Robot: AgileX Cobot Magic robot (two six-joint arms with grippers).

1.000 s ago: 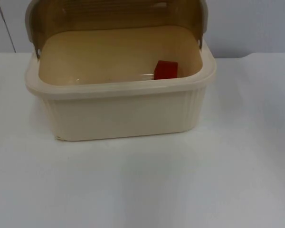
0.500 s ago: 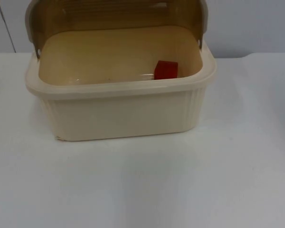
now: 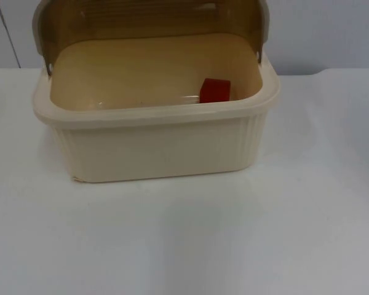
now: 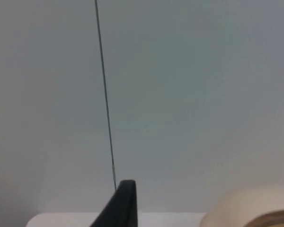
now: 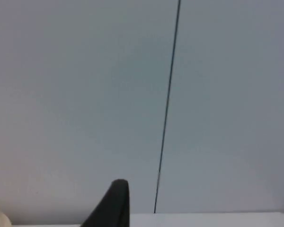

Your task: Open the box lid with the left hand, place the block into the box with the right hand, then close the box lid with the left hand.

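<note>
Box [image 3: 160, 144] is a cream plastic tub with ribbed sides, sitting toward the back of the white table [image 3: 190, 239] against the grey partition wall [image 3: 326, 31]. Its cream lid [image 3: 147, 21] is flipped up at the back. No writing or logo I can read on it. Red block [image 3: 214, 90] sits inside, near the right wall. Left gripper [image 4: 119, 208] and right gripper [image 5: 111, 205] both face the wall, one fingertip visible each, so can't tell how wide they are.
</note>
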